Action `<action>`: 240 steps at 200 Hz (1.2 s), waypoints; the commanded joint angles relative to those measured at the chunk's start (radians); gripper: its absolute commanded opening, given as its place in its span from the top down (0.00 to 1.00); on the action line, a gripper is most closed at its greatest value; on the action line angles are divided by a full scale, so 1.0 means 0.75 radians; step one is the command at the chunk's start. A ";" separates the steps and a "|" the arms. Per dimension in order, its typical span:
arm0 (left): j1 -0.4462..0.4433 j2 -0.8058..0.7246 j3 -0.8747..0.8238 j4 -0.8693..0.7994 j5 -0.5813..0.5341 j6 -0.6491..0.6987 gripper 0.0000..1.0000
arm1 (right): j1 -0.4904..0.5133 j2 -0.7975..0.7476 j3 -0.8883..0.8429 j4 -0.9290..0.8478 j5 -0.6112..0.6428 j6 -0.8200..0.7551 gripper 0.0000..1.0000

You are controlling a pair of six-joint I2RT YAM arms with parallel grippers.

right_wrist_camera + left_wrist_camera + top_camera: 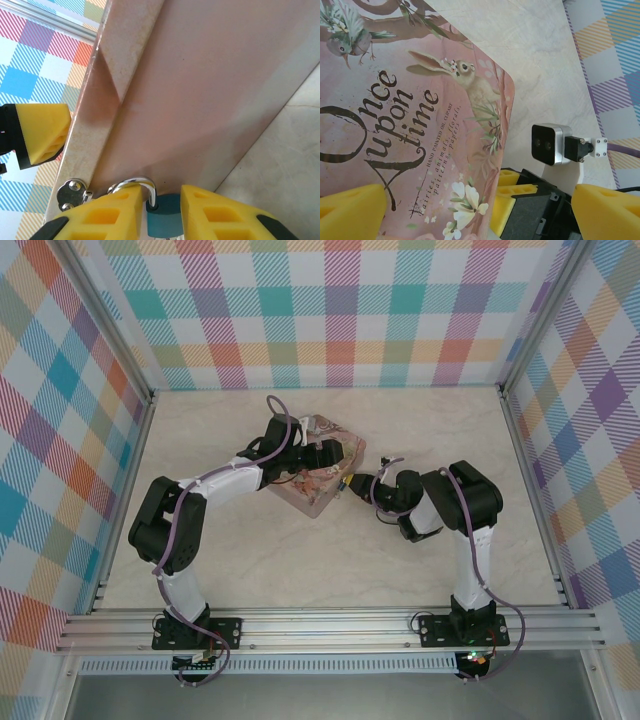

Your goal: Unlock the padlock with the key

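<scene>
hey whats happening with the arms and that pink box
The right pincer has its jaws closed around the small blue padlock, which hangs at the metal hasp on the side of the pink tin. The left pincer is wide open above the tin's lid. The shackle looks open.

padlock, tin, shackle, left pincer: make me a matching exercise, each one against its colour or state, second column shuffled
Column one:
1 padlock
2 tin
3 shackle
4 left pincer

Column two:
a pink, with a rabbit and a bird pictured on it
b spread wide
c blue, between the right pincer's fingers
d silver, curved

Pairs: 1-c, 2-a, 3-d, 4-b
</scene>
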 commanded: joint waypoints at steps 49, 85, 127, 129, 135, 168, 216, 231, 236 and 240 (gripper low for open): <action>-0.019 0.025 -0.041 -0.114 0.005 -0.028 0.05 | 0.009 -0.085 -0.010 0.057 -0.022 -0.001 0.73; -0.019 0.023 -0.043 -0.114 0.005 -0.028 0.05 | 0.010 -0.079 0.010 0.057 -0.030 0.007 0.73; -0.019 0.021 -0.043 -0.113 0.005 -0.029 0.05 | 0.019 -0.041 0.030 0.058 -0.032 0.017 0.73; -0.019 0.021 -0.043 -0.112 0.006 -0.029 0.05 | 0.018 -0.040 0.031 0.059 -0.032 0.018 0.73; -0.019 0.021 -0.044 -0.115 0.005 -0.027 0.05 | 0.023 -0.038 0.036 0.058 -0.034 0.018 0.74; -0.019 0.023 -0.043 -0.112 0.004 -0.029 0.05 | 0.039 -0.035 0.061 0.058 -0.042 0.024 0.75; -0.019 0.025 -0.043 -0.106 0.005 -0.035 0.05 | 0.055 -0.029 0.076 0.059 -0.049 0.029 0.82; -0.019 0.026 -0.043 -0.107 0.005 -0.035 0.05 | 0.056 -0.028 0.076 0.059 -0.047 0.029 0.86; -0.019 0.025 -0.043 -0.105 0.007 -0.036 0.05 | 0.056 -0.029 0.074 0.057 -0.044 0.024 0.88; -0.019 0.025 -0.045 -0.105 0.005 -0.036 0.05 | 0.056 -0.031 0.069 0.057 -0.039 0.023 0.89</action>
